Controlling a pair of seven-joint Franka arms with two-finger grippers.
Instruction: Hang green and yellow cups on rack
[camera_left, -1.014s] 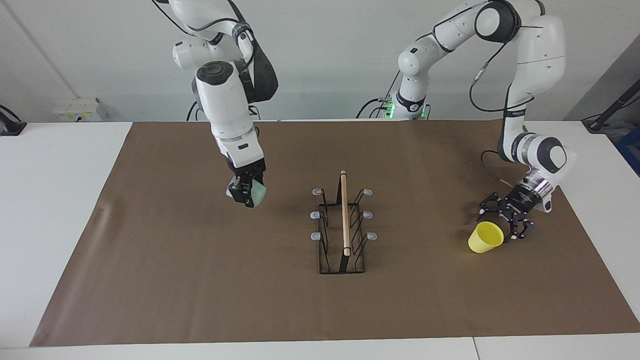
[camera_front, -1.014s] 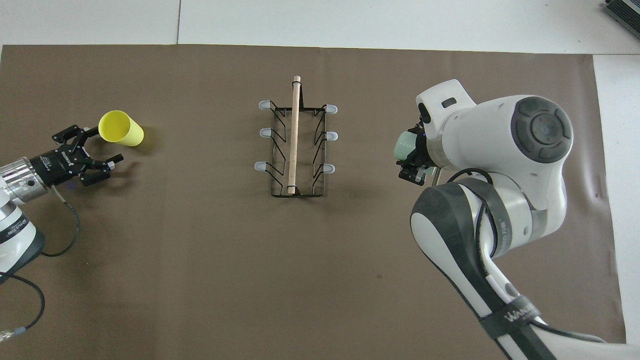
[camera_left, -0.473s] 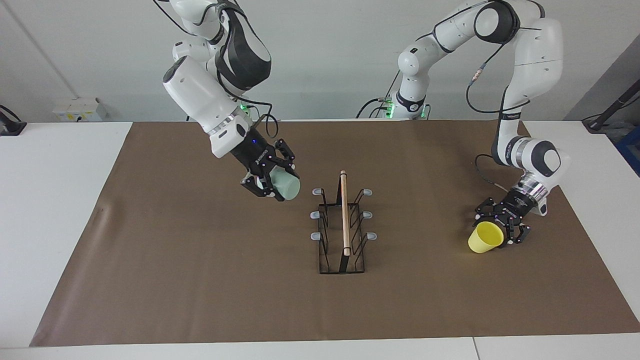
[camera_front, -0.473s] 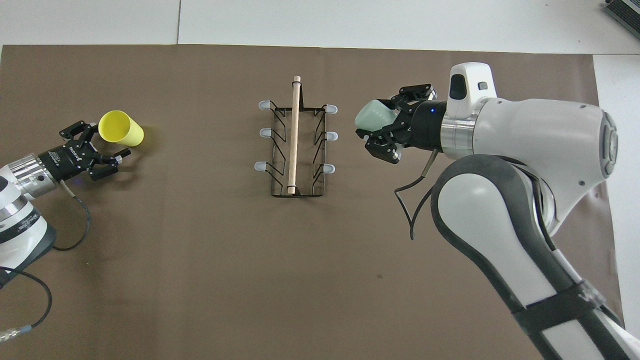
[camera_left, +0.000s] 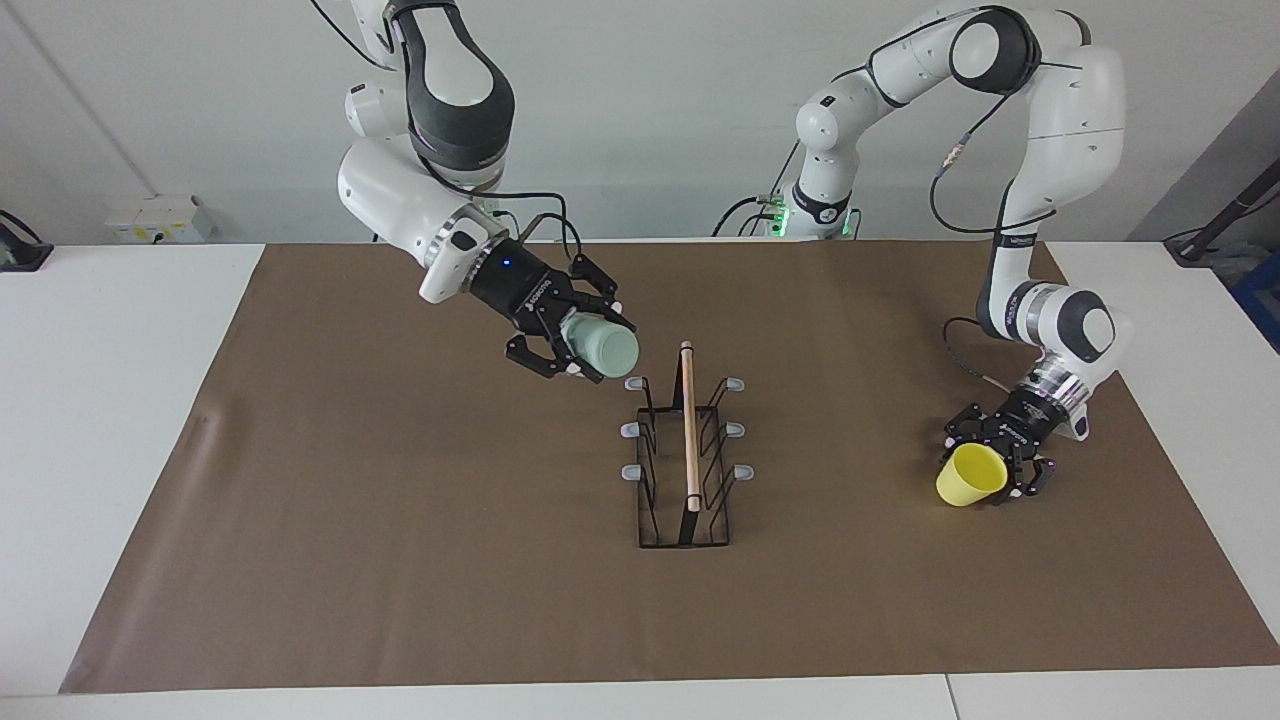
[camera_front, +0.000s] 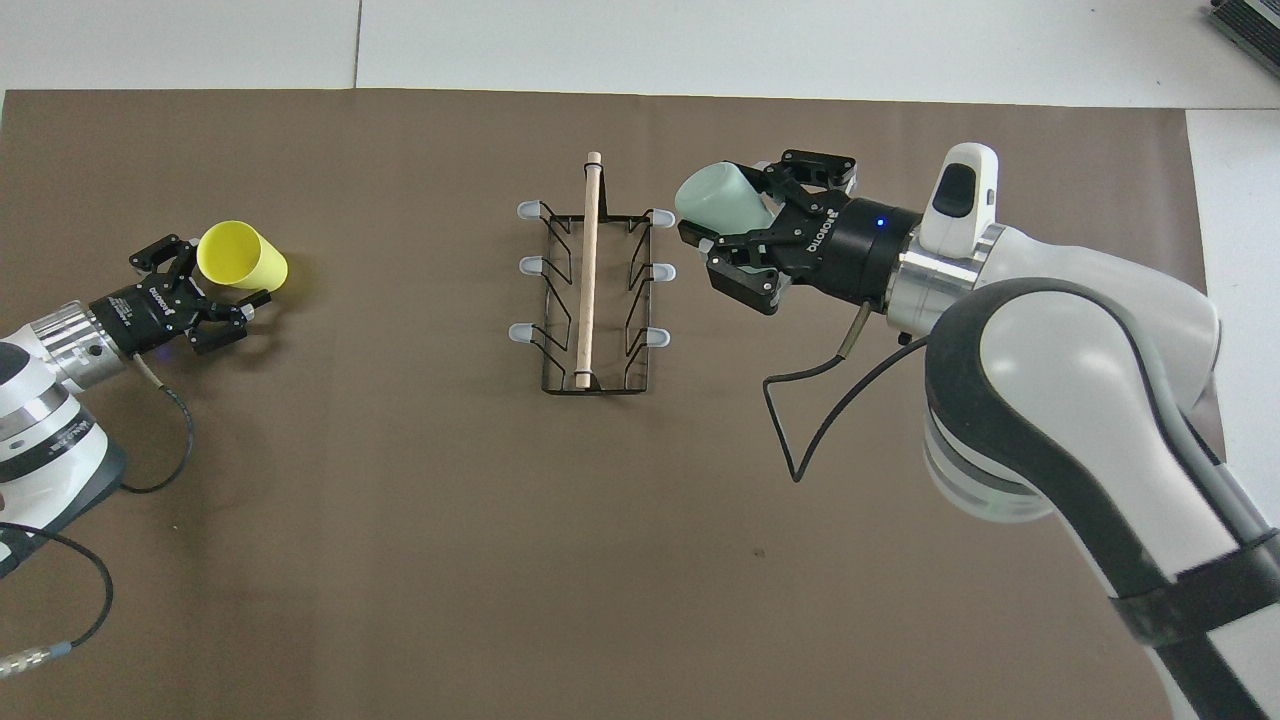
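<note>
right pincer: the right pincer (camera_left: 572, 348) grips the green cup (camera_left: 602, 351) by its wider end, cup lying near level, its closed base pointing at the rack (camera_left: 686, 455), up in the air beside the rack's end farthest from the robots, toward the right arm's end of the table (camera_left: 150, 400).
left pincer: the left pincer (camera_left: 997, 462) sits low at the yellow cup (camera_left: 969, 474), fingers spread to either side of the cup's narrow end; whether they touch it i cannot tell. the cup stands upright on the table, toward the left arm's end, well apart from the rack.
rack: stands mid-table, wooden rod on top, all six grey-tipped prongs bare.
doing it well: i'd say the green cup's mouth must face a prong (camera_left: 636, 384), so the wrist needs turning before it slides on; the left should close square on the yellow cup so it doesn't tip.
changed since before: the right pincer has swung from pointing down to near level and carried the green cup close to the rack; the left has crept onto the yellow cup.
</note>
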